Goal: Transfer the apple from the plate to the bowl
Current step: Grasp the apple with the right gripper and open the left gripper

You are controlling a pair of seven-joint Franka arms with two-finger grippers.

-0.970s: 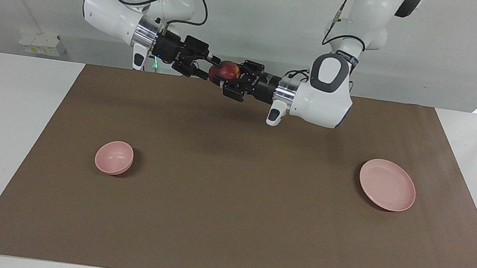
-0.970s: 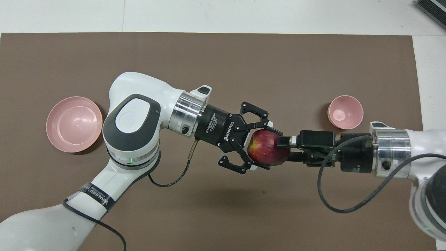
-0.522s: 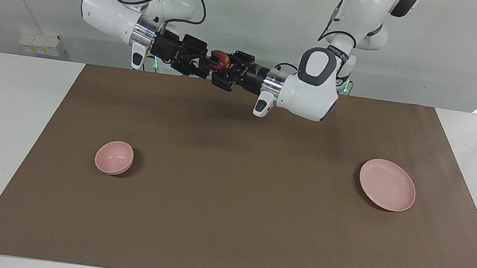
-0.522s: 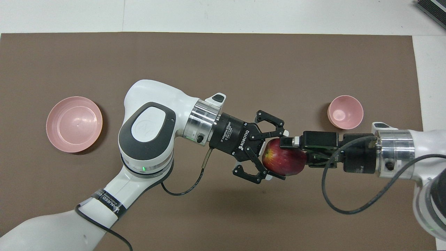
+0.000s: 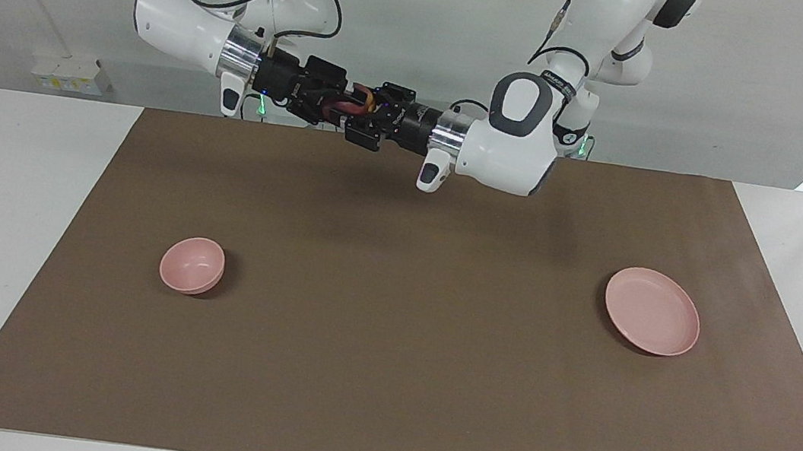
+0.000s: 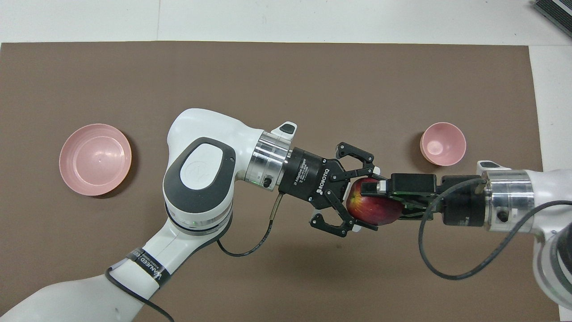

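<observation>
The dark red apple (image 5: pixel 357 103) (image 6: pixel 374 210) is up in the air over the brown mat, above its middle. My left gripper (image 5: pixel 363 110) (image 6: pixel 364 198) is shut on it, one finger on each side. My right gripper (image 5: pixel 352 106) (image 6: pixel 369 190) meets it head-on, open, with one finger above the apple and one below. The pale pink plate (image 5: pixel 652 311) (image 6: pixel 95 159) lies bare toward the left arm's end. The small pink bowl (image 5: pixel 192 263) (image 6: pixel 443 143) stands toward the right arm's end.
A brown mat (image 5: pixel 390 377) covers most of the white table. The right arm's black cable (image 6: pixel 429 259) loops above its wrist.
The left gripper and the apple have moved together toward the right arm's end and back toward the robots. The apple now sits deeper between the right gripper's fingers.
</observation>
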